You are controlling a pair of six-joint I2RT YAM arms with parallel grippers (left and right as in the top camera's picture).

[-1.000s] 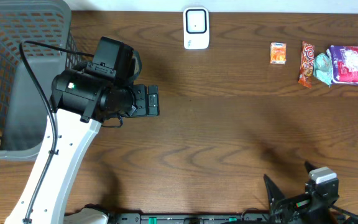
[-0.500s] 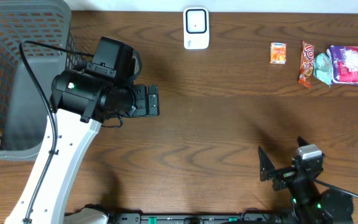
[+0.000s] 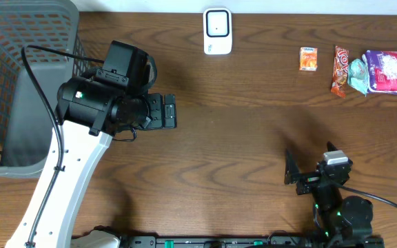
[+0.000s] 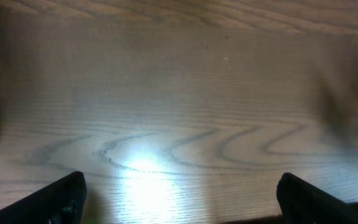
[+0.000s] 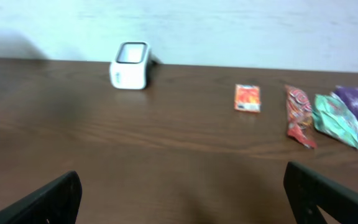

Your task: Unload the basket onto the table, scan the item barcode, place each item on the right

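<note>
Both hands gape wide and empty, left gripper (image 3: 171, 111) left of centre, right gripper (image 3: 310, 165) lower right, with the snack packets (image 3: 384, 71) upper right and the scanner (image 3: 218, 31) top centre.

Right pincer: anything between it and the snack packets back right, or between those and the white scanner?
Nothing visible. Only bare table between the open right pincer and the orange packet, red wrapper, teal packet and purple pack; same from them to the white scanner.
</note>
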